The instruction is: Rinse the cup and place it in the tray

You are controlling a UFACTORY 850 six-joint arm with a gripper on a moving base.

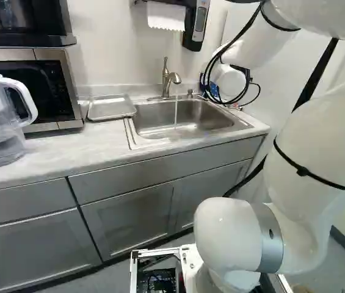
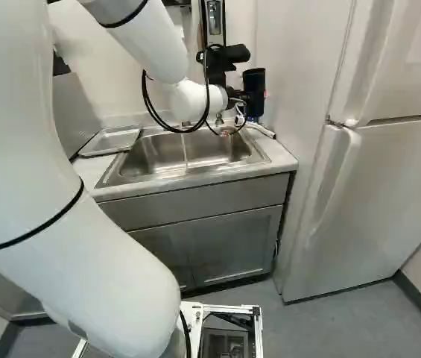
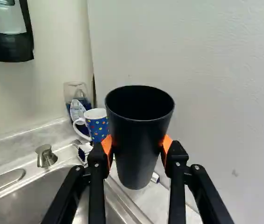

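While the pincer (image 2: 244, 98) grips it, the black cup (image 3: 139, 140) opens upward.
Its long axis stands nearly vertical.

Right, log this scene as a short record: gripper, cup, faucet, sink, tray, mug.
gripper: shut on the cup, a finger on either side
cup: black, upright, mouth up, out of the water stream
faucet: running
sink: set in the counter, under the faucet
tray: on the counter, left of the sink in the left base view
mug: blue, dotted, beyond the cup in the wrist view
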